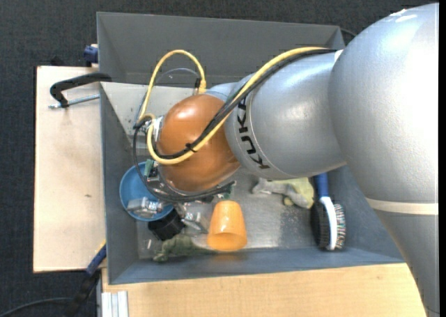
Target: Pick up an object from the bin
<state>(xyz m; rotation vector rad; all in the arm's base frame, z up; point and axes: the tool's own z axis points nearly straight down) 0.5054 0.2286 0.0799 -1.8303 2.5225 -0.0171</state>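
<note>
Over the left half of the grey metal bin (209,44), the silver arm (300,120) is bent steeply down from the right, so its gripper (155,205) is largely hidden beneath the wrist's rounded orange cover (195,145). Whether it is released or clenched cannot be told, and nothing is seen grasped. It is set low above a round blue plastic dish (129,194) by the left wall, judged the likeliest pick; a blue-handled, black-headed brush (326,221) and a pale yellow soft thing (293,190) are left well apart on the right, while a tipped orange plastic cup (227,226) and a small black lump (166,227) are found just beside the gripper.
</note>
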